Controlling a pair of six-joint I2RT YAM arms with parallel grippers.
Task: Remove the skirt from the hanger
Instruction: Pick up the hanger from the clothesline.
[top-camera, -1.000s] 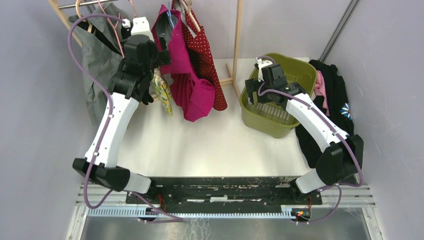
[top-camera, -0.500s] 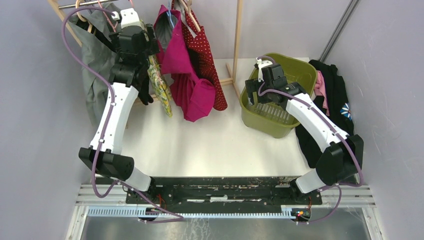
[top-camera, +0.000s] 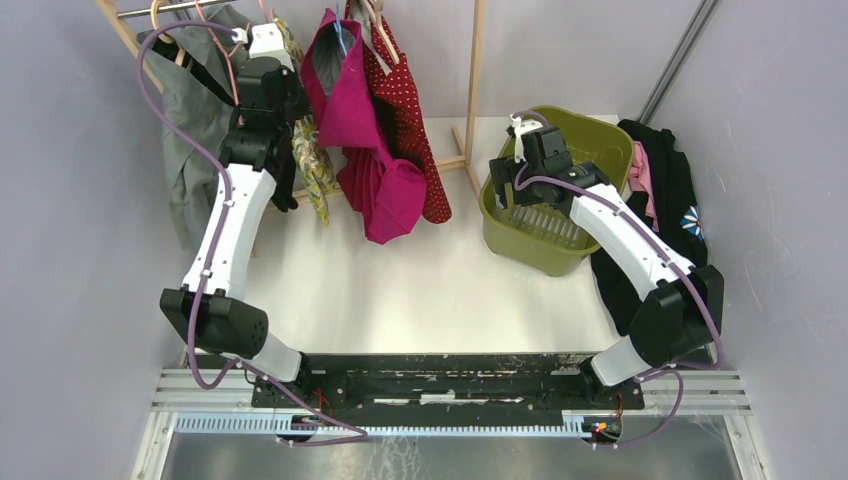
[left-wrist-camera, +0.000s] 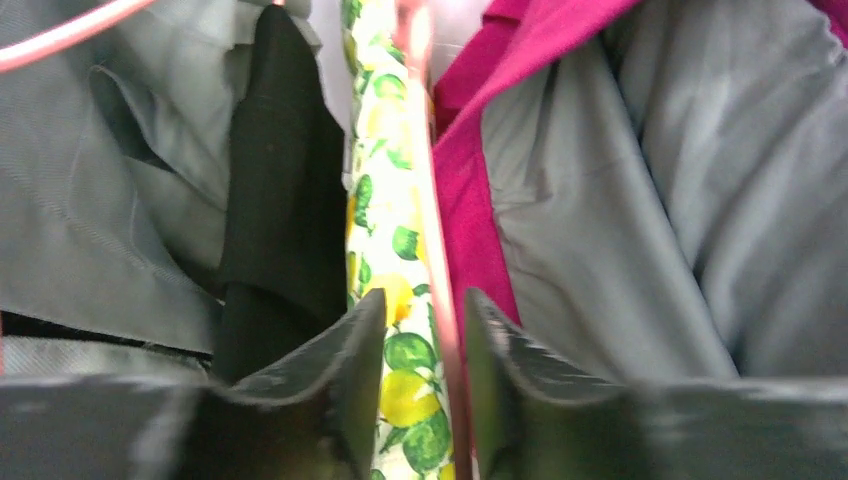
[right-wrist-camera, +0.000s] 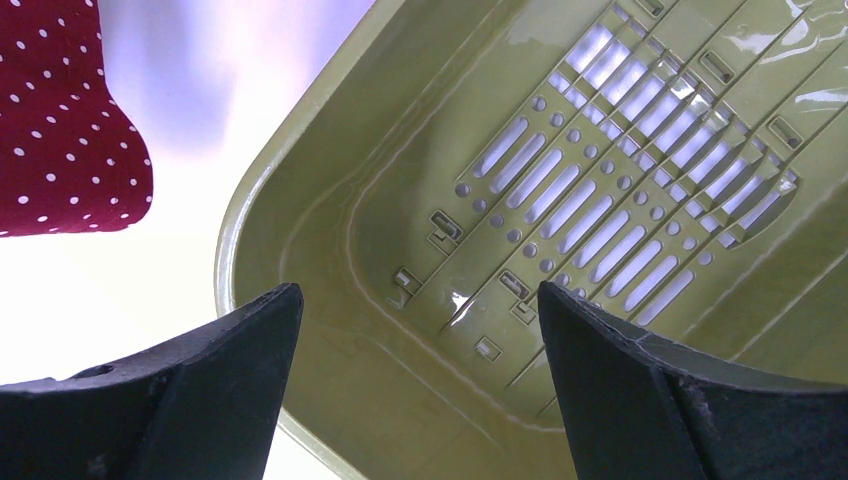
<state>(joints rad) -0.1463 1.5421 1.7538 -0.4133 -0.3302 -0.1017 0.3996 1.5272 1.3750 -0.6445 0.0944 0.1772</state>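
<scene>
A lemon-print skirt (left-wrist-camera: 385, 180) hangs from a thin pink hanger (left-wrist-camera: 425, 150) on the rack, between a black-and-grey garment and a magenta one. From above, the skirt (top-camera: 312, 165) trails down beside my left arm. My left gripper (left-wrist-camera: 425, 310) is raised into the hanging clothes, its jaws narrowed onto the skirt fabric and the hanger wire between them. In the top view that gripper (top-camera: 280, 45) is up near the rail. My right gripper (right-wrist-camera: 420, 300) hovers open over the olive basket (right-wrist-camera: 300, 200), holding nothing; from above, it (top-camera: 508, 175) is at the basket's left rim.
On the rack also hang a magenta garment (top-camera: 370, 170), a red dotted one (top-camera: 410, 110) and a grey one (top-camera: 195, 130). A wooden rack post (top-camera: 478, 70) stands beside the olive basket (top-camera: 600, 125). Black clothes (top-camera: 670, 180) lie at the right wall.
My left arm pushed further back into the hanging clothes, and its jaws closed from wide open onto the lemon-print fabric and hanger wire. The right arm barely moved.
</scene>
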